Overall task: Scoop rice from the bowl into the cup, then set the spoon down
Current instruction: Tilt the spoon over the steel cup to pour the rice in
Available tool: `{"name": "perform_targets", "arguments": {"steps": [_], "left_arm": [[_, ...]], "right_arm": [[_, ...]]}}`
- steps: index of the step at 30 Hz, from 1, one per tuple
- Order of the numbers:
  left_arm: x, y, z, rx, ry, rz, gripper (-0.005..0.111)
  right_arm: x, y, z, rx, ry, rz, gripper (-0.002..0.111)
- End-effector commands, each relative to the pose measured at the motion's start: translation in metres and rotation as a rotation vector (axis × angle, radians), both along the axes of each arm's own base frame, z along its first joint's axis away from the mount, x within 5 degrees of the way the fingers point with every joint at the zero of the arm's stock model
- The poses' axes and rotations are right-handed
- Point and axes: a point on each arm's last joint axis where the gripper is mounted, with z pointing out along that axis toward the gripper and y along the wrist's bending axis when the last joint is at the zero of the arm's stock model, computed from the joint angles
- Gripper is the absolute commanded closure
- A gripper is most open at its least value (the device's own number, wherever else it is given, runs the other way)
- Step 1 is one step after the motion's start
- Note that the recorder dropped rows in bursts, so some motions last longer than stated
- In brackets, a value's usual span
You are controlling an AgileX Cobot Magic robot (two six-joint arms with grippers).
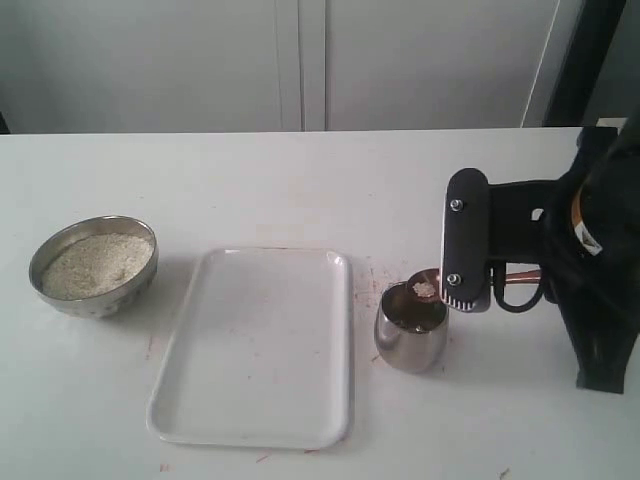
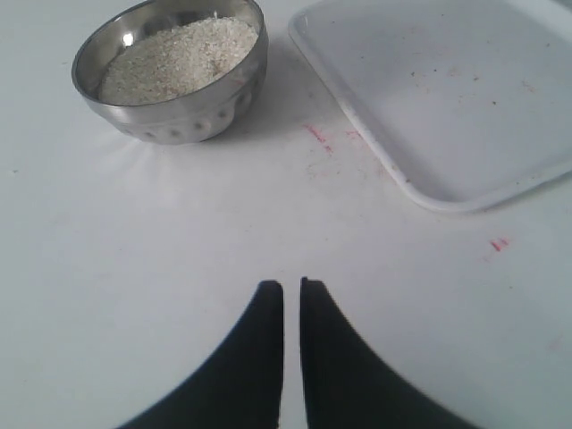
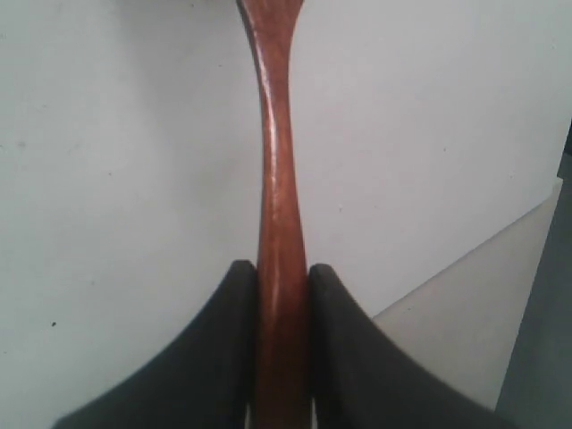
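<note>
The steel bowl (image 1: 40,268) (image 2: 192,121) sits at the table's left with rice (image 1: 97,264) (image 2: 179,58) heaped in it. The steel cup (image 1: 411,340) stands right of the tray. My right gripper (image 1: 470,285) (image 3: 281,273) is shut on the reddish-brown spoon's handle (image 3: 275,179). The spoon's oval end (image 1: 425,287) hovers over the cup's mouth and carries a small pile of rice. In the right wrist view that end is out of the picture. My left gripper (image 2: 291,286) hangs above bare table near the bowl, its fingers nearly touching, with nothing between them.
A white rectangular tray (image 1: 250,345) (image 2: 447,89) lies between bowl and cup, with nothing on it. The right arm's dark body (image 1: 600,260) fills the table's right side. A pale wall runs behind the table's far edge. Small reddish marks dot the tabletop.
</note>
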Motion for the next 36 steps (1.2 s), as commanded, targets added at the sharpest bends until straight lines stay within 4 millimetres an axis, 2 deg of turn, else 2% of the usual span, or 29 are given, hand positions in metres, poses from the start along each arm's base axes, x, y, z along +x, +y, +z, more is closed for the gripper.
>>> {"name": "perform_targets", "arguments": {"steps": [1, 10, 24, 36], "left_arm": [[0.0, -0.001, -0.002, -0.007, 0.005, -0.008, 0.092], [0.0, -0.001, -0.002, -0.007, 0.005, -0.008, 0.092], [0.0, -0.001, -0.002, -0.007, 0.005, -0.008, 0.092], [0.0, -0.001, -0.002, -0.007, 0.005, -0.008, 0.092]], "right_arm": [[0.003, -0.004, -0.001, -0.051, 0.003, 0.024, 0.108], [0.014, 0.0, -0.016, -0.133, 0.049, 0.029, 0.108], [0.017, 0.009, -0.009, -0.268, -0.046, 0.146, 0.108], [0.017, 0.011, -0.009, -0.321, -0.015, 0.24, 0.108]]}}
